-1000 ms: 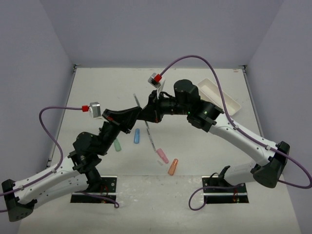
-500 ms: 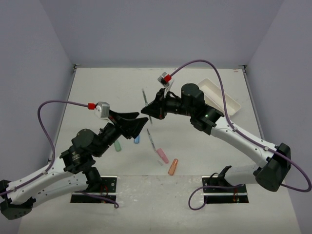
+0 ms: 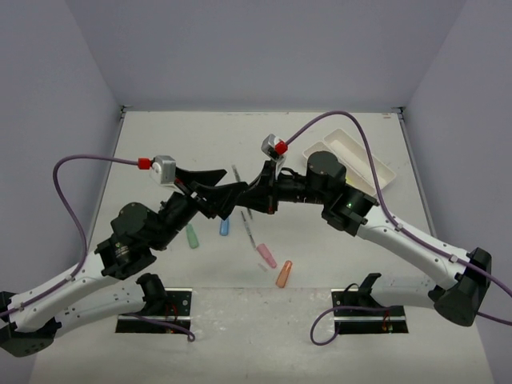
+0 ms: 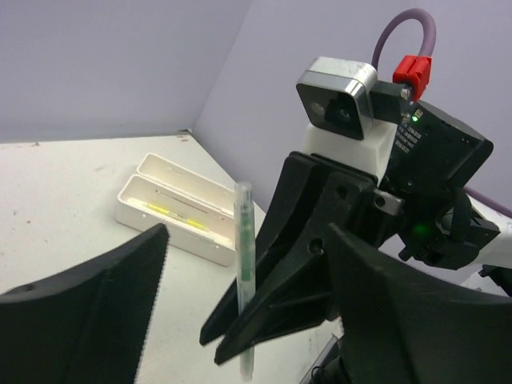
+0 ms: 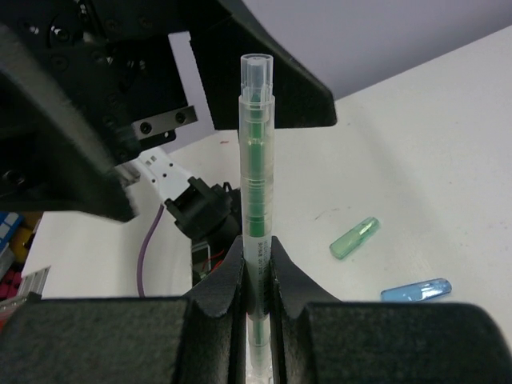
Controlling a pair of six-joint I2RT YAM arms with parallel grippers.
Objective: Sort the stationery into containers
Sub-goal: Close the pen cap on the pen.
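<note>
Pinching a green pen (image 5: 258,176), right claw (image 5: 258,253) faces gaping left claw (image 4: 248,236) over white table (image 3: 160,152), lilac walls (image 3: 264,56) around.

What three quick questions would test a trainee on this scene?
1. True or false: the right pincer is shut on the clear-barrelled green pen.
2. Pick one. The left pincer is: A) shut on the pen; B) wide open; C) out of view.
3. Fill in: the white rectangular plastic tray is split into ___ long compartments.

Key: 1 true; 2 B; 3 two.
</note>
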